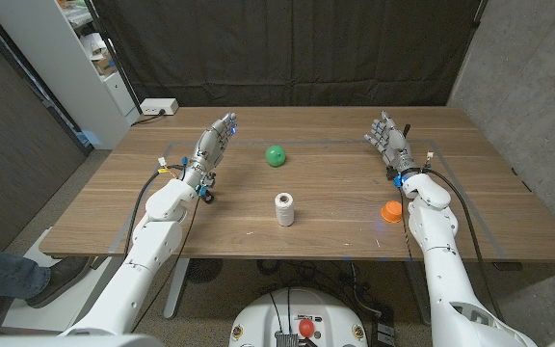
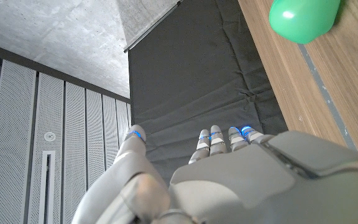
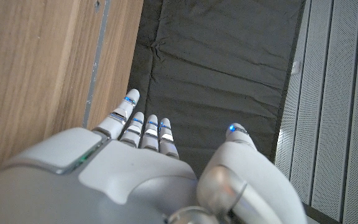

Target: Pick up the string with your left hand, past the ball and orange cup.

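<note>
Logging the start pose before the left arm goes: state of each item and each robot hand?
string spool: upright on the table, mid-front, untouched.
green ball: on the table beyond the spool, free.
orange cup: on the table beside the right forearm, free.
left robot hand: fingers extended, holding nothing.
right robot hand: fingers extended, holding nothing.
</note>
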